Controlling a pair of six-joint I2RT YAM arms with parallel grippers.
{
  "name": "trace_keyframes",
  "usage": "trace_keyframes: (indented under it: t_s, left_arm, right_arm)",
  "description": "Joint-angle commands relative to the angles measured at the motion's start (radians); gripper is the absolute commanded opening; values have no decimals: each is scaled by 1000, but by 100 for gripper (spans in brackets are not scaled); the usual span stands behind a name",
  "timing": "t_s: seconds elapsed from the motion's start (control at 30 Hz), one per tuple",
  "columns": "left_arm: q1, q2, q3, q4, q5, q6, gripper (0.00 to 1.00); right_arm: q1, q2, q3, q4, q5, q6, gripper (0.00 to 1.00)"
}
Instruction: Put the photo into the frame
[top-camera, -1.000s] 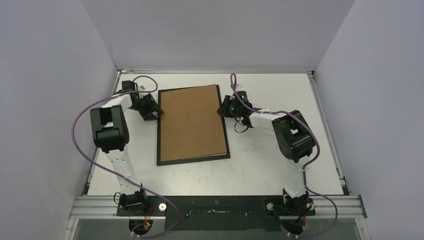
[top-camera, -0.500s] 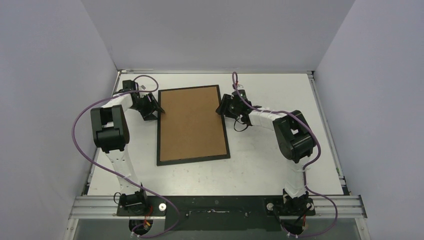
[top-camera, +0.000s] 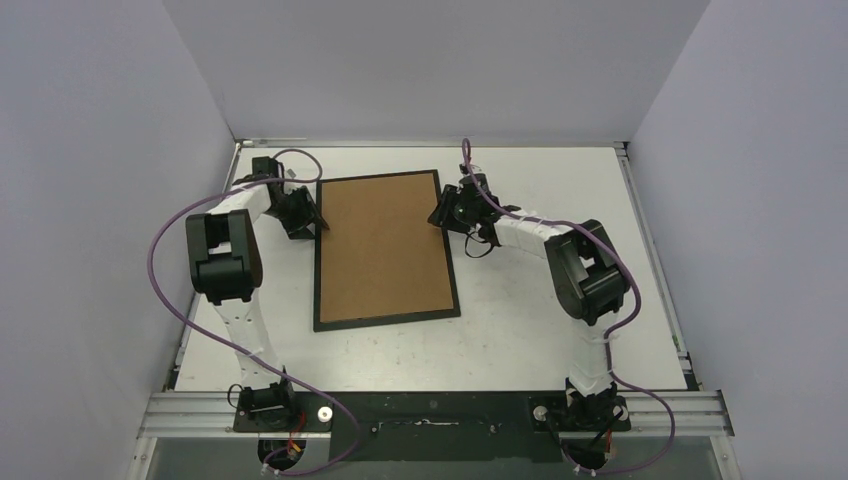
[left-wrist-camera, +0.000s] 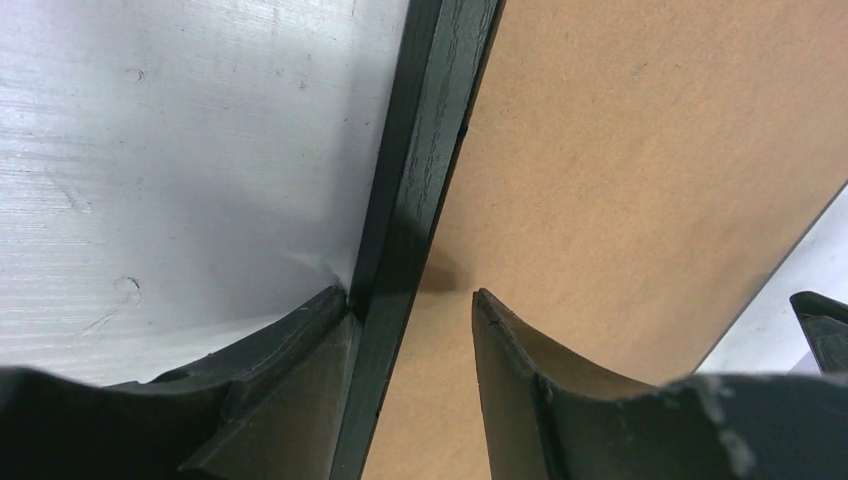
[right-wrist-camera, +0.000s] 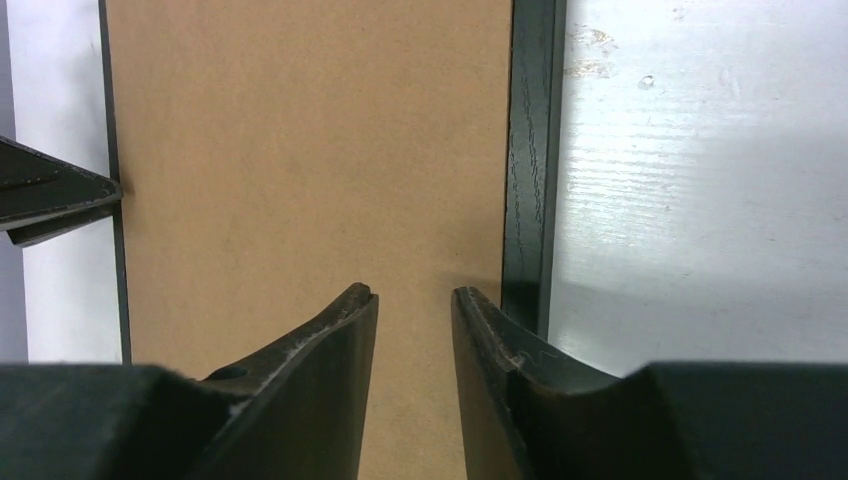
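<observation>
The black frame (top-camera: 386, 318) lies flat mid-table with a brown backing board (top-camera: 380, 245) filling it. The photo is hidden. My left gripper (top-camera: 312, 218) is at the frame's left rail, far half. In the left wrist view it (left-wrist-camera: 410, 292) stands open astride the rail (left-wrist-camera: 430, 120): one finger (left-wrist-camera: 300, 330) touches the outer edge, the other rests over the board (left-wrist-camera: 620, 150). My right gripper (top-camera: 437, 215) is at the right rail. In the right wrist view it (right-wrist-camera: 412, 291) is slightly open, both fingers over the board (right-wrist-camera: 300, 150) just inside the rail (right-wrist-camera: 530, 150), nothing between them.
White tabletop (top-camera: 540, 330) enclosed by pale walls left, right and behind. Purple cables loop off both arms. The left gripper's fingertip (right-wrist-camera: 60, 195) shows across the board in the right wrist view.
The backing board, skewed over the frame's far rail a second ago, now lies flat inside the frame. The right gripper has shifted slightly toward the far side and opened.
</observation>
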Motion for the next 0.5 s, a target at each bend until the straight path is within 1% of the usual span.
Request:
trace_keyframes:
  t_s: [0.0,0.2,0.37,0.47]
  left_arm:
    - [-15,56,10,-58,-105,45,46]
    - [-25,62,12,-57,-98,46,46]
    - [-41,68,13,-45,-34,44,46]
    - [-55,67,12,-37,9,39,46]
  right_arm:
    - [10,38,43,-26,-9,7,33]
    - [12,65,54,-90,7,-3,33]
    - [13,74,65,-138,21,-4,36]
    - [14,51,58,-150,29,-5,37]
